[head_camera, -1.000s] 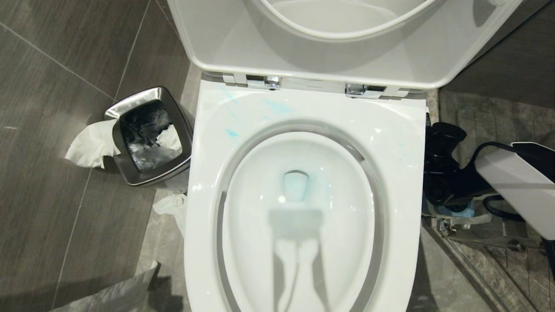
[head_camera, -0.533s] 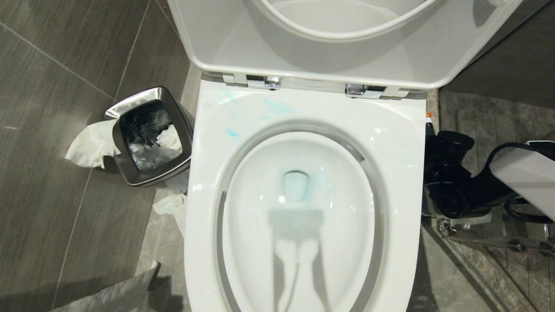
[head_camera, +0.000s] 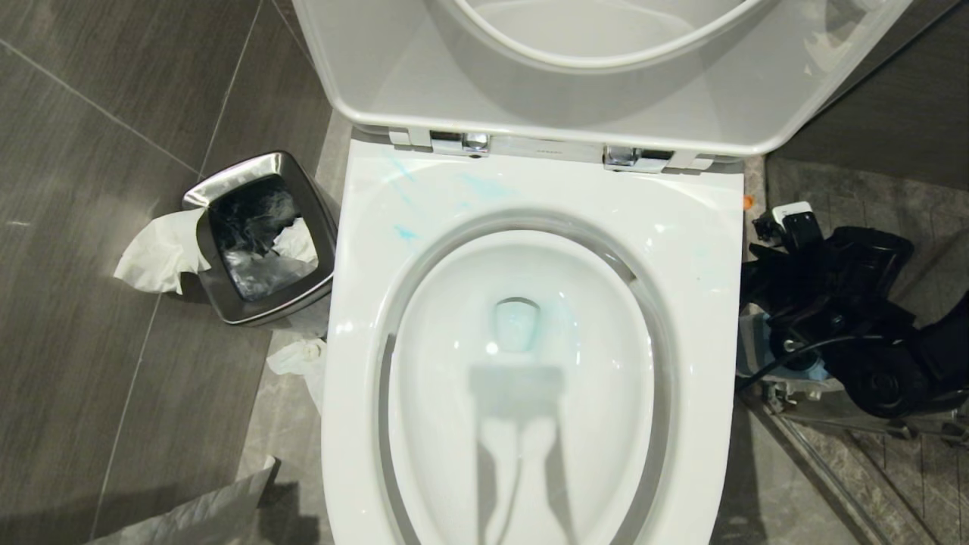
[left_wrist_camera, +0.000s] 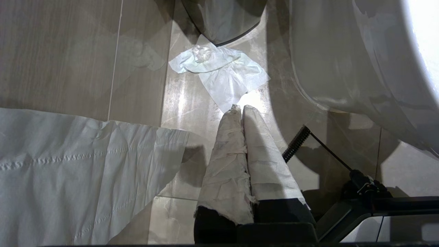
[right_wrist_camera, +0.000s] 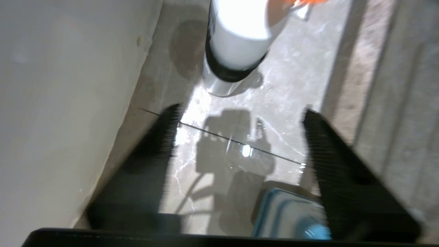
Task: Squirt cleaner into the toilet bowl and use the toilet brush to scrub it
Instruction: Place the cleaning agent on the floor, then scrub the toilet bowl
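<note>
Head view: the glossy white ceramic toilet bowl (head_camera: 530, 363) fills the middle, its seat and lid raised against the back, pale blue streaks on the rim and blue-tinted water at the drain. On the robot's left, a small square steel bin (head_camera: 261, 235) stands on dark grey floor tiles (head_camera: 91, 151), with crumpled white tissue (head_camera: 159, 253) hanging at its side and more tissue on the floor beside the bowl. On the robot's right, the black right gripper (head_camera: 791, 227) hangs low beside the bowl over lighter, stone-patterned flooring.

Left wrist view: the left gripper (left_wrist_camera: 241, 111), its fingers wrapped in white fabric and pressed together with nothing between them, points at a marbled floor tile. A crumpled white tissue lies just beyond the tips, a broad sheet of white paper (left_wrist_camera: 68, 164) to one side, the bowl's curved outer wall to the other.

Right wrist view: the right gripper (right_wrist_camera: 240, 113) has its black fingers spread wide apart, empty. Beyond them the tall white plastic cleaner bottle (right_wrist_camera: 240, 37) with its dark band stands upright on glossy stone floor, close to the toilet's white side. A blue-and-grey square holder (right_wrist_camera: 291, 216) sits below the fingers.
</note>
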Motion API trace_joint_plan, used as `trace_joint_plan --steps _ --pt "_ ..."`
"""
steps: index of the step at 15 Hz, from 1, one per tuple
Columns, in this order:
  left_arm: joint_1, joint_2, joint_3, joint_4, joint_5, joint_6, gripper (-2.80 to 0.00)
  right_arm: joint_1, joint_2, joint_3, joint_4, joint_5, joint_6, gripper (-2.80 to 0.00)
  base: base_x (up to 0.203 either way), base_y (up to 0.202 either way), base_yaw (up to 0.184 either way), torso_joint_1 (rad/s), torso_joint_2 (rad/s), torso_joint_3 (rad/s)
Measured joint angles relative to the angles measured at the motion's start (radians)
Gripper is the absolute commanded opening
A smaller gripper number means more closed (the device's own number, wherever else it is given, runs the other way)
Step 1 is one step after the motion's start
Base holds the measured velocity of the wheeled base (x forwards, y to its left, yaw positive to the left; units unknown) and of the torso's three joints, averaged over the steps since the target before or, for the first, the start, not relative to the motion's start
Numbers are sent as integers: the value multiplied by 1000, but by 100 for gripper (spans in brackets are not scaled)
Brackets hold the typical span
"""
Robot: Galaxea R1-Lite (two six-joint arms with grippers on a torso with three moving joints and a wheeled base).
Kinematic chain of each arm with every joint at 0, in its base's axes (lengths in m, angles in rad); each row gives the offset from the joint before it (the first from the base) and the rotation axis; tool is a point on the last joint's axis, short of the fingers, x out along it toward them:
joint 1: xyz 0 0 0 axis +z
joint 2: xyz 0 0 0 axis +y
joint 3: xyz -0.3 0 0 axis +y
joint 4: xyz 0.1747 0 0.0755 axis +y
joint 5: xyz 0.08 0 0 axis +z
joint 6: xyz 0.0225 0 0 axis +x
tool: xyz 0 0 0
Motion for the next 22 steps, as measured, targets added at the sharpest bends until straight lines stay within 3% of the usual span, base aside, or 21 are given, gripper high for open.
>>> trace_joint_plan --steps 5,13,17,19,22 --pt "0 0 0 0 0 0 -280 9 -159 185 57 1 1 -280 0 0 0 0 0 0" --pt "0 0 0 0 0 0 -280 101 -477 549 312 -1 80 -280 0 0 0 0 0 0" --pt "0 0 0 0 0 0 -280 101 -680 597 558 -18 134 -280 0 0 0 0 0 0" --pt "0 0 0 0 0 0 -280 100 -756 573 706 -65 180 -280 0 0 0 0 0 0" --pt "-1 0 0 0 1 0 -280 100 -883 587 878 -93 189 -280 0 0 0 0 0 0"
